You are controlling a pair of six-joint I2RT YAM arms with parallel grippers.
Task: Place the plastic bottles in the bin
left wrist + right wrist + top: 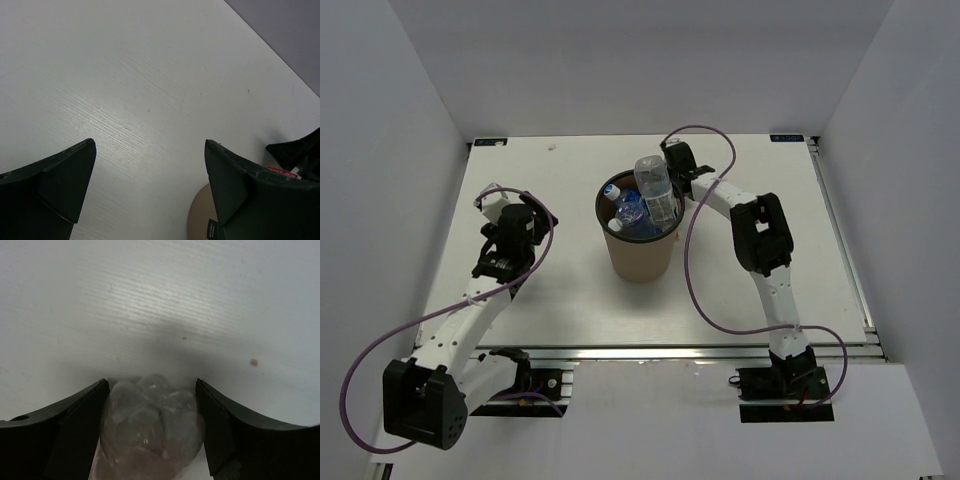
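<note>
The brown bin (640, 255) stands mid-table with several clear plastic bottles (628, 212) inside it. My right gripper (672, 170) is at the bin's far right rim, closing on one more bottle (655, 185) that sticks up out of the bin, cap down. In the right wrist view its ribbed base (150, 425) fills the gap between my fingers, with my gripper (151, 385) closing against both sides. My left gripper (500, 205) is open and empty over the table left of the bin. In the left wrist view it (150, 142) frames bare table, with the bin's wall (199, 217) at the lower right.
The white table (790, 210) is walled by grey panels on three sides. A metal rail (670, 350) runs along the near edge. Purple cables loop from both arms.
</note>
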